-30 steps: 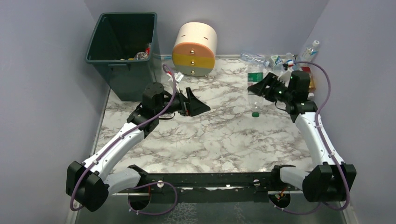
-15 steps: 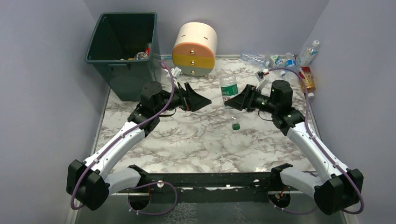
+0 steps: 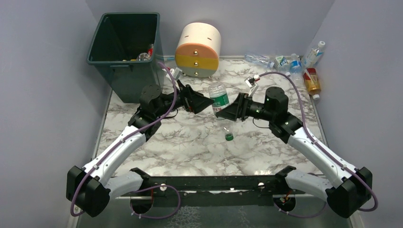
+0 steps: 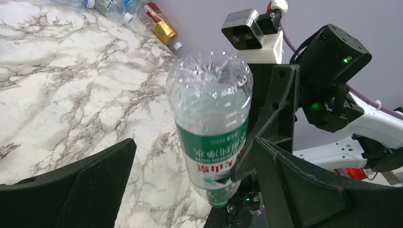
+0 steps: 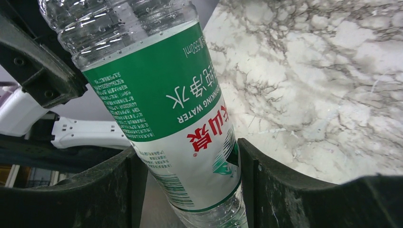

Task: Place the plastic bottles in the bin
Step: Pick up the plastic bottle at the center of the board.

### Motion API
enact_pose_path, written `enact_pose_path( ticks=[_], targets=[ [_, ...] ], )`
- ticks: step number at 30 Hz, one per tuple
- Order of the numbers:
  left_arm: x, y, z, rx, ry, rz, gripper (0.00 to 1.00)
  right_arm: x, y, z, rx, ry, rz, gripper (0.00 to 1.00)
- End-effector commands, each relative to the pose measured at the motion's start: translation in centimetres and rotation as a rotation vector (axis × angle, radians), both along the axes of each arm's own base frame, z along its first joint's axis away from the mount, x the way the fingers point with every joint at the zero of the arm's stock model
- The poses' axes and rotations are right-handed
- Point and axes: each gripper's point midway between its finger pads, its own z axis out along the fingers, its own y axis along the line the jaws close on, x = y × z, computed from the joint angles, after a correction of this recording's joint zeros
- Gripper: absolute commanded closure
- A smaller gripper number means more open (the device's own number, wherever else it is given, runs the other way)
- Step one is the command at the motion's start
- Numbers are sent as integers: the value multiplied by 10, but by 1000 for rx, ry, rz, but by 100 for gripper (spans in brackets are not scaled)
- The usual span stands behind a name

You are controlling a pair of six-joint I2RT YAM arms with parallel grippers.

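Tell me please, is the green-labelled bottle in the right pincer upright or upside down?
Upside down: the green-labelled bottle, gripped by the right pincer, has its green cap at the bottom, base on top.

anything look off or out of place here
The green-labelled bottle, held above the table in the right gripper, is upside down: its green cap points down and its label reads inverted. The left gripper stands open beside it. No spill or damage shows.
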Motion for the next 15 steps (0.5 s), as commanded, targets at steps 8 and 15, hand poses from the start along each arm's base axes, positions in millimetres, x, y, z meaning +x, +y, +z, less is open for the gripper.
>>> enact_pose_path(
  ticks=[8, 15],
  targets=[
    [-3, 2, 15, -39, -70, 7, 1, -19, 45, -1, 22, -22, 67, 36],
    [-6, 4, 16, -47, -67, 9, 1, -17, 55, 4, 18, -38, 45, 36]
  ],
)
